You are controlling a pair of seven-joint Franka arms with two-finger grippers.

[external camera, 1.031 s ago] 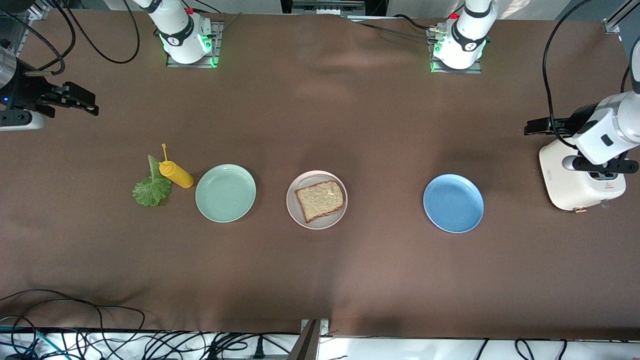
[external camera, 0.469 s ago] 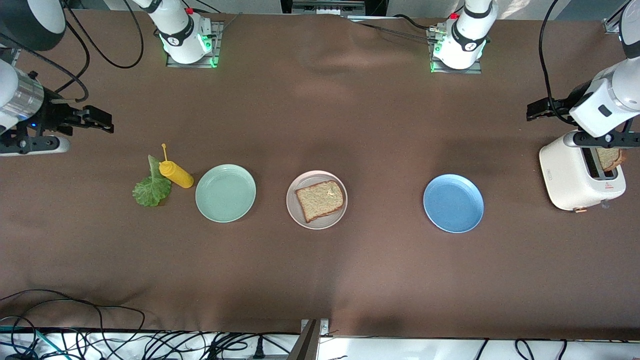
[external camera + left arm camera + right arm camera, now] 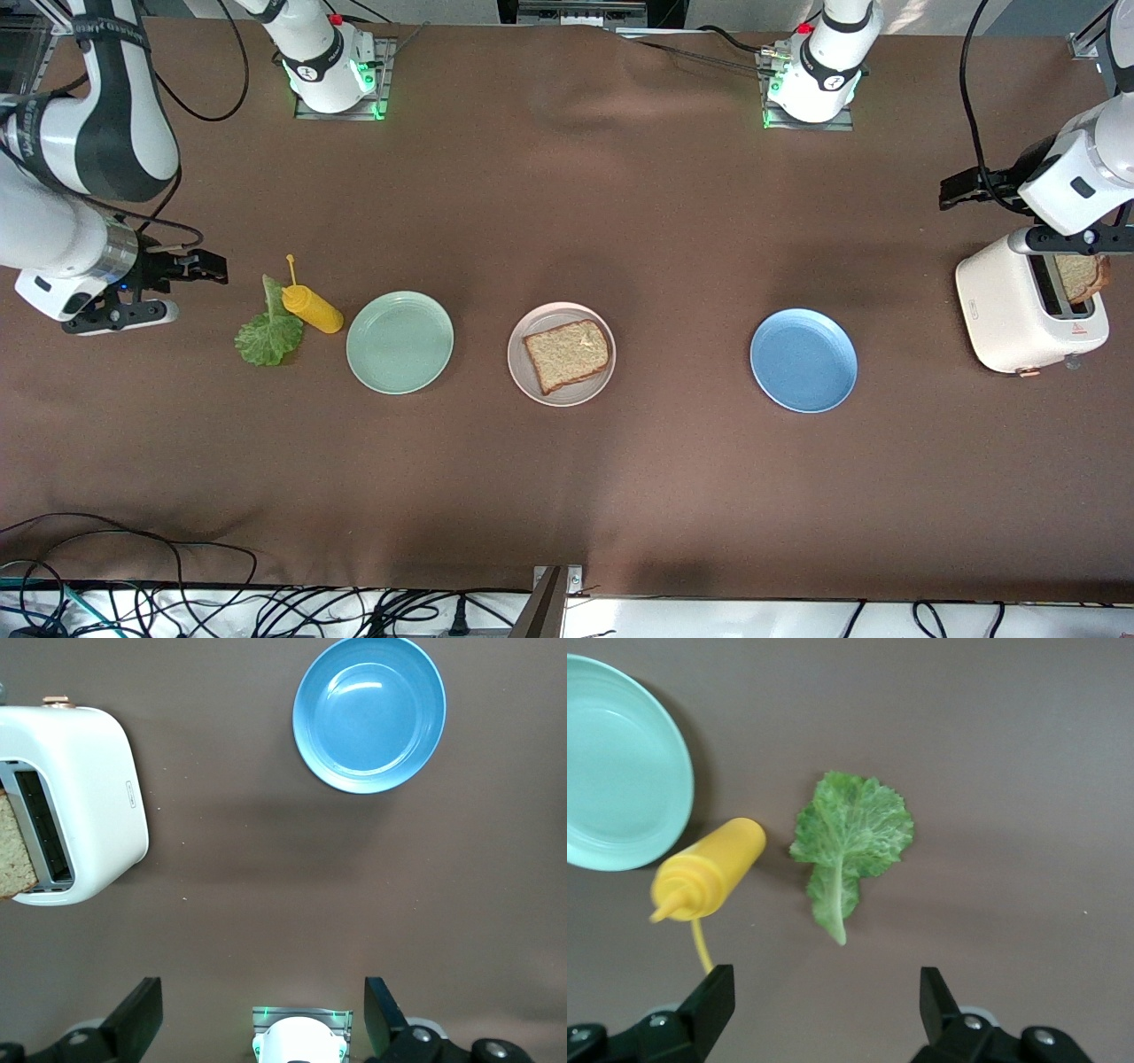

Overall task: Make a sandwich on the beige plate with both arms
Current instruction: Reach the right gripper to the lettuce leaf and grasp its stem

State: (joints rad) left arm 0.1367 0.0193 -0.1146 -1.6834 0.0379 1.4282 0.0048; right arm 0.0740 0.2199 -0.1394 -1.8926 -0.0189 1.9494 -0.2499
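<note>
Judging the lettuce leaf (image 3: 849, 843) limp and tearable where it is lying beside the yellow bottle (image 3: 709, 872), I am aiming the spread right gripper (image 3: 826, 1010) at its firmer stalk; left gripper (image 3: 263, 1023), also spread, is hovering near the toaster (image 3: 84, 788), bread slice (image 3: 567, 354) lying on beige plate (image 3: 523, 377).

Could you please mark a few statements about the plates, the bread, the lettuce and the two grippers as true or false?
1. A bread slice lies on the beige plate. True.
2. The lettuce leaf lies on the mint-green plate. False: it lies on the table beside the mustard bottle.
3. A second bread slice stands in the toaster. True.
4. The left gripper is shut on bread. False: it is open and empty, over the table near the toaster.
5. The right gripper is open over the table near the lettuce. True.
</note>
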